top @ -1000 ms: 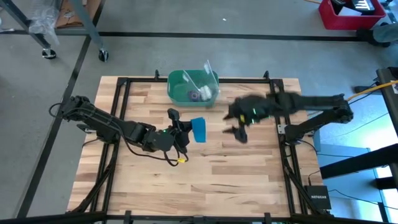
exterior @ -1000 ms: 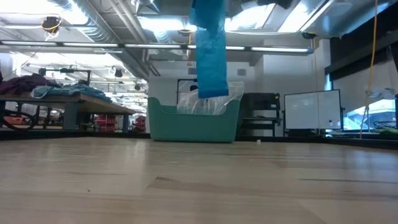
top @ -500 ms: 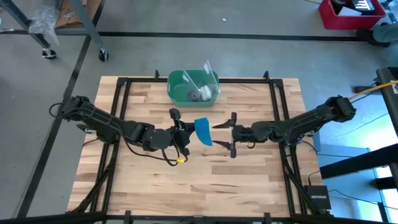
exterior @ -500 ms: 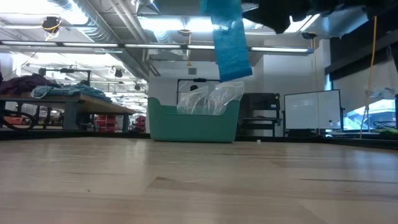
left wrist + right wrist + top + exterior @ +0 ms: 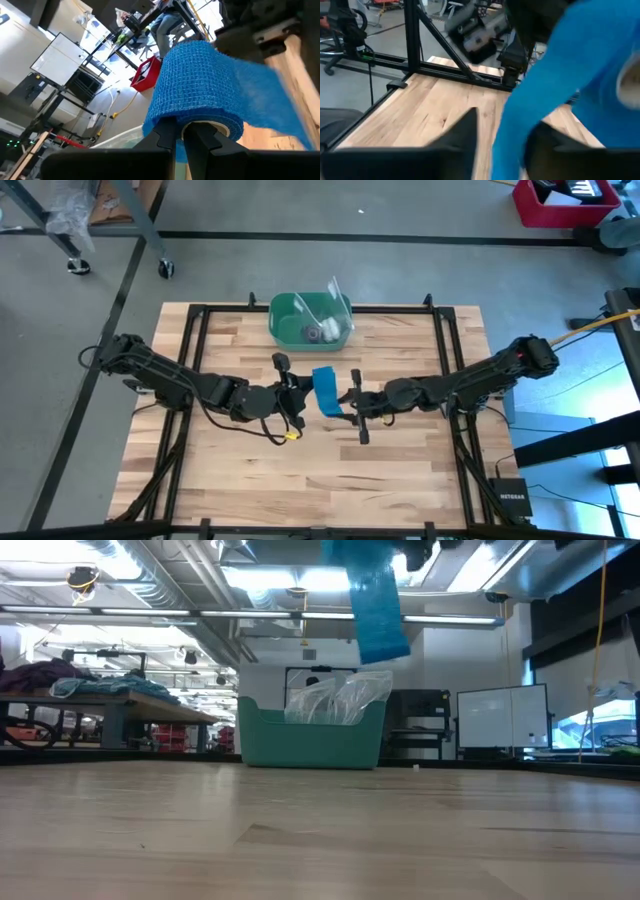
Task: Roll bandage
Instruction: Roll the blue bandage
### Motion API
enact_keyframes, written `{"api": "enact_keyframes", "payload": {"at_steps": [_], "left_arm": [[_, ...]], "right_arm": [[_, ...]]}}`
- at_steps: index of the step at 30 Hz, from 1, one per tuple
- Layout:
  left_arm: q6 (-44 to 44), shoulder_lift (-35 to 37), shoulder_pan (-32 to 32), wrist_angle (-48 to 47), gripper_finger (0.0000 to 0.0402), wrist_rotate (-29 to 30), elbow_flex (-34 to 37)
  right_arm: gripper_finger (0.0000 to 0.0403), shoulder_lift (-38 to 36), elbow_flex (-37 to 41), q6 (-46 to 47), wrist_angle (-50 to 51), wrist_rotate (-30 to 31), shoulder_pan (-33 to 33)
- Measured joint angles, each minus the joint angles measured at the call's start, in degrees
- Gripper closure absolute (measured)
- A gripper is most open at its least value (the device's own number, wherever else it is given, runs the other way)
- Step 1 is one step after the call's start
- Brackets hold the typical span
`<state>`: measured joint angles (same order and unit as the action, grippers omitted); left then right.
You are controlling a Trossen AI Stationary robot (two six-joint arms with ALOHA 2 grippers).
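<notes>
Surface: slatted wooden table (image 5: 330,470) | left gripper (image 5: 296,392) clenched on bright blue fabric bandage (image 5: 326,391) roll mid-table | right gripper (image 5: 356,406) straddles hanging tail, pinch unconfirmed | advice: keep tail taut, wind evenly.

The right gripper (image 5: 352,409) has moved in from just right of the bandage to its tail. Its fingers have narrowed around the hanging blue tail, probably touching it. The tail now hangs slanted.
</notes>
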<state>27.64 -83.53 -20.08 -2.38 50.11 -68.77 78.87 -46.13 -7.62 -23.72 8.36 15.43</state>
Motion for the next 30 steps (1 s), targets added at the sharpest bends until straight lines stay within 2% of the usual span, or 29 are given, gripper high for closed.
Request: {"api": "enact_keyframes", "payload": {"at_steps": [2,3,8,13,17,22,26,30], "left_arm": [[0.07,0.00,0.00,-0.05,0.0386,-0.02,0.00],[0.10,0.00,0.00,-0.08,0.0386,-0.02,0.00],[1.46,0.00,-0.07,-0.12,0.0386,-0.02,0.00],[2.56,0.00,-0.57,-1.41,0.0386,-0.68,0.00],[3.31,0.00,-0.70,-2.35,0.0386,-2.02,0.00],[6.12,0.00,-2.66,-2.24,0.0386,-4.66,0.00],[10.20,0.00,-5.18,-1.20,0.0386,-4.95,0.00],[12.04,0.00,-7.77,-1.14,0.0386,-4.56,-1.44]], "right_arm": [[0.0370,-0.22,-2.07,-0.62,2.80,-0.07,1.11],[0.0386,-0.22,-3.38,-1.58,3.69,-0.31,1.87],[0.0375,-0.31,-13.56,-2.10,10.72,1.10,4.54],[0.0395,-0.35,-28.20,-3.39,22.53,5.60,3.00],[0.0394,-0.50,-37.81,-2.61,29.00,6.00,-1.42],[0.0388,-0.50,-45.03,-0.43,39.02,6.10,-9.69],[0.0387,-0.37,-44.99,2.47,43.60,3.20,-17.48],[0.0387,-0.13,-41.03,3.14,44.65,-1.62,-23.59]]}}
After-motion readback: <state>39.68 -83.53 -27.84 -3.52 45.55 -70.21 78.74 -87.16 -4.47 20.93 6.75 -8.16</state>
